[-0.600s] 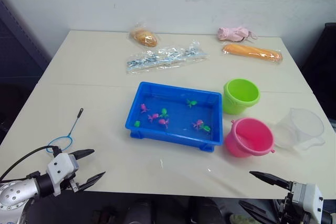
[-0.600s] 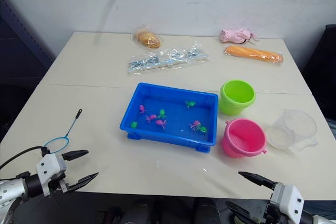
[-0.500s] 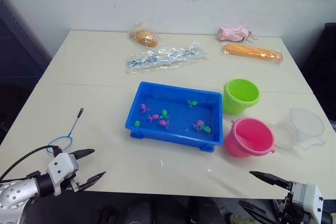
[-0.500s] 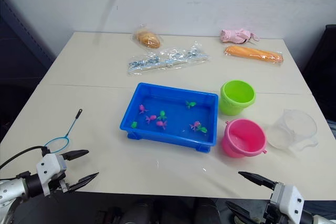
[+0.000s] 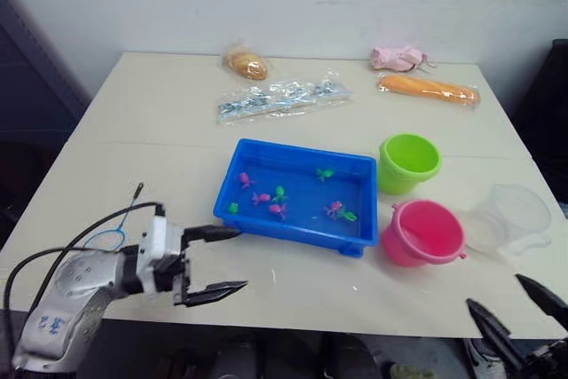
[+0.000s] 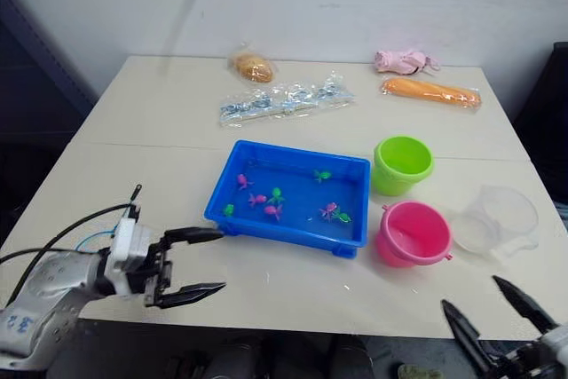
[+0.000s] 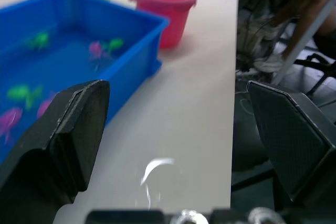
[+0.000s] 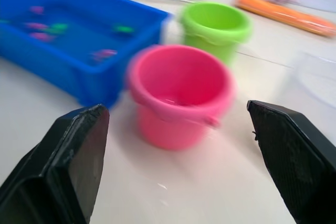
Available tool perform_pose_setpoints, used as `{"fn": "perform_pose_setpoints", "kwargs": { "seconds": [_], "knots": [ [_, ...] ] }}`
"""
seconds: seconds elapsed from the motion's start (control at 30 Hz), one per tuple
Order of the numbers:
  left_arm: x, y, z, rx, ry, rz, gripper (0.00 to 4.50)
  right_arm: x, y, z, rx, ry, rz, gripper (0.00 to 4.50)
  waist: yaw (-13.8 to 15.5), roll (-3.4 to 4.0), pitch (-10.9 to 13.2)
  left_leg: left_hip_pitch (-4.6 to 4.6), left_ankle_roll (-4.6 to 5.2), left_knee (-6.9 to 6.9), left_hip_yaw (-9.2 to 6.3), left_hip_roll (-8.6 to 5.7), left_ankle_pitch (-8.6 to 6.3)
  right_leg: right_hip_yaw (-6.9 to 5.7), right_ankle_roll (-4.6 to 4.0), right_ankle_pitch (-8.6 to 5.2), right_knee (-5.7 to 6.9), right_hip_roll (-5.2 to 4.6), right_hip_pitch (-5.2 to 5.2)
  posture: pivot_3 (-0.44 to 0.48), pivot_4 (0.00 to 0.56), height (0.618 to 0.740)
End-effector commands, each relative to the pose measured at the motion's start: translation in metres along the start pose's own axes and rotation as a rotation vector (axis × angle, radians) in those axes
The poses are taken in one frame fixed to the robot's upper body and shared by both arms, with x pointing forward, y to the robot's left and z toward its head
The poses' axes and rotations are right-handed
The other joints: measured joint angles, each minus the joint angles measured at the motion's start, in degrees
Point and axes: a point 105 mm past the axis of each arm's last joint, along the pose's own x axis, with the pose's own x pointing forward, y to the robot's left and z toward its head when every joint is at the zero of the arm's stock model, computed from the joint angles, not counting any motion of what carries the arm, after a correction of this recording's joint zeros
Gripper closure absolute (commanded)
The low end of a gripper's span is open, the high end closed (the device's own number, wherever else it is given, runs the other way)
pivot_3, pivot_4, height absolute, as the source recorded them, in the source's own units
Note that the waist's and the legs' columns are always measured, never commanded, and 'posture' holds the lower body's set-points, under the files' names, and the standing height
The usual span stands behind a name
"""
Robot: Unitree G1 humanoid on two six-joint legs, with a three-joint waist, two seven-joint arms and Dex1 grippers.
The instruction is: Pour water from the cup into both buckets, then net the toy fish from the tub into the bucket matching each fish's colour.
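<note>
Clutter at far table edge, well beyond both grippers: bagged bread roll point(image 5: 246, 64), clear packet point(image 5: 281, 98), orange packet point(image 5: 428, 90), pink cloth point(image 5: 397, 58).

Left gripper point(image 5: 216, 262): fingers spread wide, holding nothing, over bare table. Tub point(image 5: 295, 229) just ahead of fingertips; pink and green toy fish point(image 5: 278, 209) inside. Net point(image 5: 114, 235) behind gripper, beside arm, partly hidden.

Right gripper point(image 5: 519, 310): fingers wide apart, empty, at near table edge. Pink bucket point(image 5: 423, 232) ahead; green bucket point(image 5: 407, 162) beyond it. Cup point(image 5: 508, 220) lies beside pink bucket.

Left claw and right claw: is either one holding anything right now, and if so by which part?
Nothing is held. The left claw is open over bare table near the blue plastic tub; the right claw is open at the table's near edge.
</note>
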Motion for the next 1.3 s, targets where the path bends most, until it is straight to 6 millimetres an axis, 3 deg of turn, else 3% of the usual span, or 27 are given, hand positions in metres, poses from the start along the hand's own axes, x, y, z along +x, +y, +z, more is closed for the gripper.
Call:
{"fn": "perform_pose_setpoints", "kwargs": {
  "seconds": [0.03,0.2,0.33,0.47,0.67,0.8,1.3],
  "knots": [
    [0.017,0.006,0.02,0.031,-0.074,-0.028,0.0,-0.005,-0.032,-0.009,0.012,0.001,-0.231,0.03,-0.3,0.0,0.0,0.05,0.0,0.0,0.05,0.0,0.0,0.02,0.0,0.0,0.03,0.02,0.0,0.0,0.15,0.74],
    [0.033,0.014,0.032,0.079,-0.102,-0.063,0.0,0.018,-0.054,-0.026,0.103,-0.015,-0.386,0.03,-0.9,0.14,0.0,0.21,-0.06,-0.04,0.17,0.05,0.03,0.15,-0.02,-0.01,0.12,0.12,0.01,0.0,0.15,0.74],
    [0.042,0.01,0.03,0.091,-0.087,-0.094,0.0,0.035,-0.073,-0.041,0.184,0.004,-0.485,0.03,-1.2,0.27,-0.1,0.32,-0.04,0.0,0.24,0.05,0.06,0.29,-0.04,-0.02,0.11,0.12,0.02,0.0,0.15,0.74],
    [0.049,0.007,0.03,0.088,-0.106,-0.088,0.0,0.052,-0.081,-0.055,0.207,0.025,-0.48,0.03,-1.4,0.28,-0.1,0.32,-0.03,0.01,0.28,0.08,0.08,0.31,-0.07,-0.04,0.14,0.16,0.02,0.0,0.15,0.74],
    [0.051,0.013,0.037,0.092,-0.14,-0.043,0.0,0.08,-0.095,-0.054,0.235,-0.029,-0.487,0.03,-1.6,0.28,-0.1,0.36,0.06,0.06,0.4,0.05,0.13,0.42,-0.03,-0.01,0.23,0.11,0.02,0.0,0.15,0.74],
    [0.05,0.016,0.037,0.101,-0.139,-0.026,0.0,0.084,-0.11,-0.058,0.22,-0.021,-0.564,0.03,-1.4,0.28,-0.1,0.39,0.02,0.03,0.4,0.08,0.15,0.41,-0.03,-0.02,0.29,0.14,0.02,0.0,0.15,0.74],
    [0.052,0.019,0.036,0.13,-0.127,-0.015,0.0,0.105,-0.121,-0.064,0.299,-0.02,-0.576,0.03,-1.5,0.28,-0.1,0.38,0.06,0.04,0.44,0.08,0.17,0.44,-0.03,-0.01,0.23,0.12,0.03,0.0,0.15,0.74]
  ]
}}
